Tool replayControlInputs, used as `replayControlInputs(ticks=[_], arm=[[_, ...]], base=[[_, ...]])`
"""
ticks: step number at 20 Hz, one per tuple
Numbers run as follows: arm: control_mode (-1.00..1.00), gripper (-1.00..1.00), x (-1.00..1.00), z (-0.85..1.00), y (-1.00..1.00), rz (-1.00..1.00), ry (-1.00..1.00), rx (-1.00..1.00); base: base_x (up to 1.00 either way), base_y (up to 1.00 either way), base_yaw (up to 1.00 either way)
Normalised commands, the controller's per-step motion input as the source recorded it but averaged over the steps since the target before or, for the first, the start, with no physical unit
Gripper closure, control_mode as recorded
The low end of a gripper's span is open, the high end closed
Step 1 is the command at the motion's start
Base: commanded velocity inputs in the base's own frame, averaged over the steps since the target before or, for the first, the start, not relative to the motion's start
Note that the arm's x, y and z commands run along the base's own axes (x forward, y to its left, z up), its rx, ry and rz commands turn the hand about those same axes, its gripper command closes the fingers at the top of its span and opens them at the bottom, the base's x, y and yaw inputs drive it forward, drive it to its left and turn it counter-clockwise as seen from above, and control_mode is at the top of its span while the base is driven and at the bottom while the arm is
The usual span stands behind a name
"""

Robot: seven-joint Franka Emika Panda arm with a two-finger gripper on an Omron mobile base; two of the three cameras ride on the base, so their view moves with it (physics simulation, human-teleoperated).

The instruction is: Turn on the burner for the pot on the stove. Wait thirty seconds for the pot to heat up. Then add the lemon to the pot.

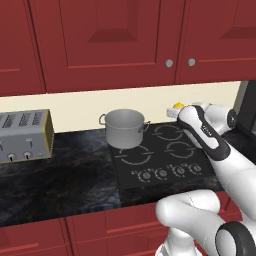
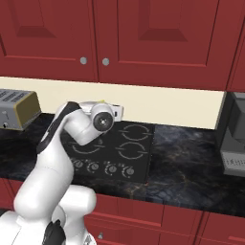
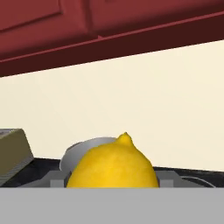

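One lemon (image 3: 113, 164) gripped between part-spread jaws of gripper (image 3: 113, 181) — last step underway. Next: carry across stove (image 1: 165, 155), over pot (image 1: 124, 127), release.

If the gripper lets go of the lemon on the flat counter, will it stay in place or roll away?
The lemon looks rounded with only a small nub on top, so it would probably roll a little. Its skin looks smooth, so it may slip between the fingers. It seems firm and small beside the pot, likely light to carry.

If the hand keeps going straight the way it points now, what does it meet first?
Probably the pot: its rim shows just behind the lemon sitting between the hand's fingers. Depth is unclear; the cream wall lies beyond.
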Motion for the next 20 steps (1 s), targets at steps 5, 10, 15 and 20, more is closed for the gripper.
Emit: replayControlInputs(ticks=[5, 10, 15, 20], arm=[[-1.00, 1.00, 0.00, 0.00, 0.51, 0.04, 0.08, 0.00], [-1.00, 1.00, 0.08, 0.00, 0.45, 0.04, 0.05, 0.00], [-1.00, 1.00, 0.22, -0.02, 0.25, 0.02, 0.00, 0.01], [-1.00, 1.00, 0.28, -0.16, 0.11, 0.00, 0.00, 0.03]], base=[[0.00, 0.00, 0.00], [0.00, 0.00, 0.00], [0.00, 0.00, 0.00], [0.00, 0.00, 0.00]])
